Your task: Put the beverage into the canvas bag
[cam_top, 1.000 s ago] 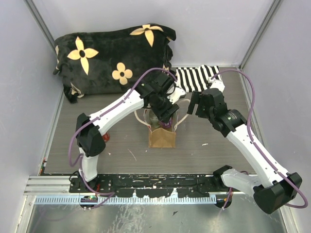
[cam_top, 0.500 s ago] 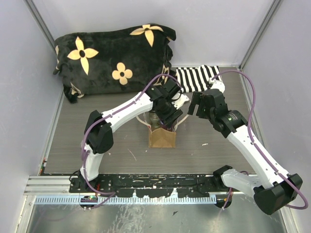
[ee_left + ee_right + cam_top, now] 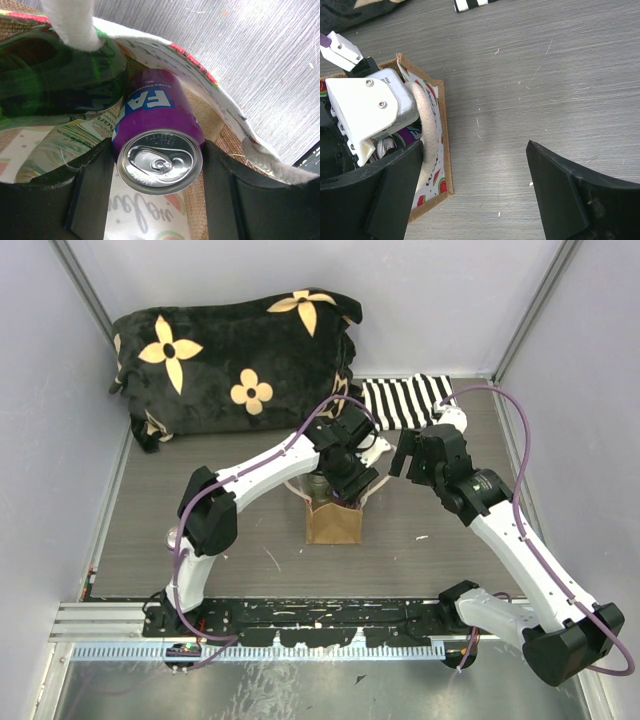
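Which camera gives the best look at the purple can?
The left wrist view: the purple can shows its lid and label clearly, held by the left gripper inside the canvas bag. Right wrist shows a purple sliver; top view mostly hides it.

The left arm [image 3: 250, 466] stretches from its base at the near edge of the table [image 3: 130, 530] toward the middle, wrist bent steeply down. The left gripper [image 3: 157, 197] points downward, its fingers [image 3: 92, 195] pressed against both sides of a purple can [image 3: 157, 145]. The right arm [image 3: 520, 548] slants in from the near right corner. The right gripper [image 3: 475, 192] hangs above the tabletop just right of the left one — jaws spread wide, nothing between them.
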You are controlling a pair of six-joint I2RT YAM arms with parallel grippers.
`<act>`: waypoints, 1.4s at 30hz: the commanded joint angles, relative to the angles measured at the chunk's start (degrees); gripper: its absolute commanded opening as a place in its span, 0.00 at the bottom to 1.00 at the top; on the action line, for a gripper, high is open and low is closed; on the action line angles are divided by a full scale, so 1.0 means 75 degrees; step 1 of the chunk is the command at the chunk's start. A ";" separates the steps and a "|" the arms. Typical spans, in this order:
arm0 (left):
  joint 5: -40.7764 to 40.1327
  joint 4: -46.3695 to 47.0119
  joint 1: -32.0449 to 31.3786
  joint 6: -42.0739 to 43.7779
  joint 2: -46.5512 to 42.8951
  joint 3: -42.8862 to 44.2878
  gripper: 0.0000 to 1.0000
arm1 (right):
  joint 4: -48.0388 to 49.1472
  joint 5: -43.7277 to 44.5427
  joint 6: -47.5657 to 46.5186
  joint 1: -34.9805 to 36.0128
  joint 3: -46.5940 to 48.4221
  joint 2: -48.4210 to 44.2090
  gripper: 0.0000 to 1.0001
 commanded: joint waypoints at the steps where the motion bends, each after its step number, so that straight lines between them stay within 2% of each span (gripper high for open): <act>1: -0.0024 0.0496 -0.0020 0.0075 0.0150 -0.0130 0.54 | 0.0145 0.0136 0.0095 -0.0041 0.0012 -0.0238 0.89; 5: 0.0017 0.0438 -0.0037 0.0088 0.0009 -0.0088 0.75 | 0.0144 0.0076 0.0120 -0.0045 0.0017 -0.0213 0.89; 8: 0.0188 0.0280 -0.0085 0.0088 -0.0147 0.0007 0.80 | 0.0144 0.0048 0.0122 -0.0042 0.0035 -0.0183 0.89; 21: 0.0733 -0.0235 -0.0248 0.0003 -0.1086 0.0227 0.84 | 0.0104 0.0011 0.0126 -0.0044 0.0077 -0.0257 0.89; 27: 0.0272 -0.0201 -0.0237 0.0279 -0.1655 0.0129 0.86 | 0.0097 -0.0003 0.0131 -0.0049 0.0083 -0.0229 0.89; 31: -0.0417 0.0013 -0.0074 0.0360 -0.2074 0.0132 0.87 | 0.0107 -0.0052 0.0127 -0.0050 0.0123 -0.0161 0.89; 33: -0.0752 0.0125 0.0219 0.0489 -0.2391 0.0240 0.91 | 0.0122 -0.0050 0.0117 -0.0043 0.0103 -0.0174 0.89; 36: -0.0871 -0.0230 0.1108 0.0707 -0.2732 0.0784 0.97 | 0.0120 -0.0029 0.0100 -0.0046 0.0094 -0.0171 0.89; 40: -0.0497 -0.1696 0.3002 0.1122 -0.2761 0.1735 0.99 | 0.0154 0.0005 0.0045 -0.0060 0.0057 -0.0175 0.89; 42: -0.0032 -0.2566 0.3919 0.1658 -0.2798 0.1823 0.99 | 0.0184 -0.0008 0.0023 -0.0056 -0.0004 -0.0161 0.89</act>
